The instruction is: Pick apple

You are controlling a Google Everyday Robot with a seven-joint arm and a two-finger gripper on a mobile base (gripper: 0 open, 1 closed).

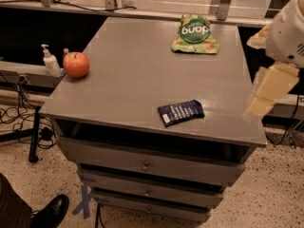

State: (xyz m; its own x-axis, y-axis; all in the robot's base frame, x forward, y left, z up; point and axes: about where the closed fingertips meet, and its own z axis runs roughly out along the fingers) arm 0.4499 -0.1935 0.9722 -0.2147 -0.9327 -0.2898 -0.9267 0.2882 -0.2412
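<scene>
The apple (76,64) is round, glossy and red-orange with a short dark stem. It stands at the far left edge of the grey cabinet top (128,75). My gripper (267,92) is cream-coloured and hangs from the white arm (289,30) at the right edge of the view. It is just beyond the cabinet's right side, far from the apple and holding nothing that I can see.
A green snack bag (194,34) lies at the back right of the top. A dark blue packet (180,112) lies near the front edge. A white pump bottle (50,61) stands on a ledge just left of the apple. A black shoe (50,213) is on the floor at bottom left. Drawers (147,165) are below.
</scene>
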